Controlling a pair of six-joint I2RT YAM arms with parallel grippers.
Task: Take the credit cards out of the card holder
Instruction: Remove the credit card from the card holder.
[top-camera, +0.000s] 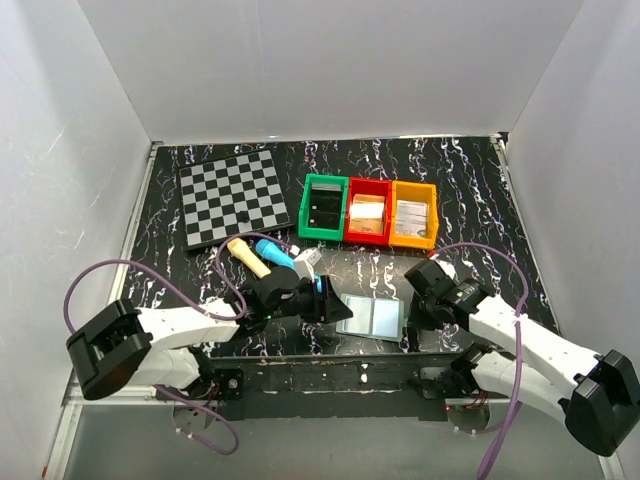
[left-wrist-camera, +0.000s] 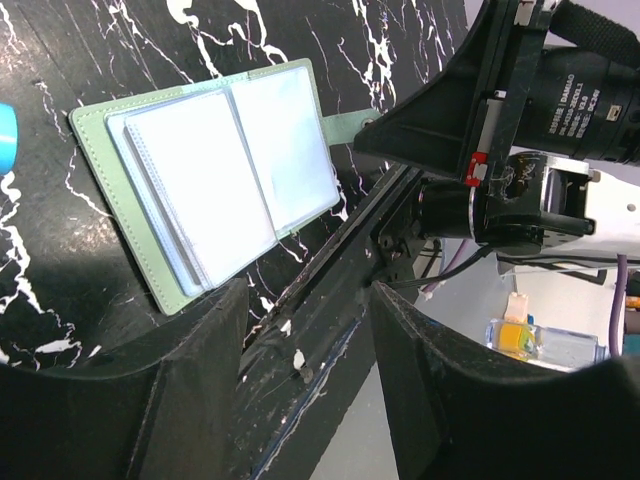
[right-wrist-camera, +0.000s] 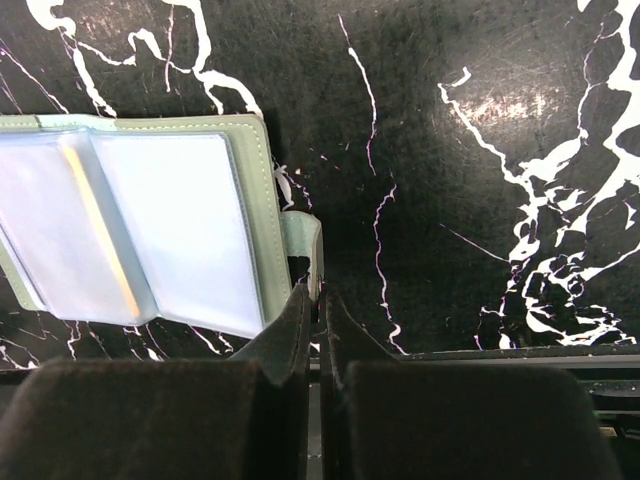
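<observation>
The card holder (top-camera: 372, 317) lies open near the table's front edge, grey-green outside with pale blue-grey sleeves inside (left-wrist-camera: 225, 180). The credit cards sit in the sleeves; one shows a brownish stripe (right-wrist-camera: 100, 230) through the plastic. My right gripper (right-wrist-camera: 318, 300) is at the holder's right edge, shut on its small tab (right-wrist-camera: 305, 240). My left gripper (left-wrist-camera: 310, 295) stands open with nothing between its fingers, just left of the holder and over the table top. In the top view the left gripper (top-camera: 330, 300) and right gripper (top-camera: 412, 308) flank the holder.
A checkered board (top-camera: 233, 195) lies at the back left. Green (top-camera: 323, 207), red (top-camera: 368, 212) and orange (top-camera: 413, 214) bins stand in a row behind the holder. A wooden-handled tool (top-camera: 250, 258) and a blue object (top-camera: 275, 250) lie by the left arm.
</observation>
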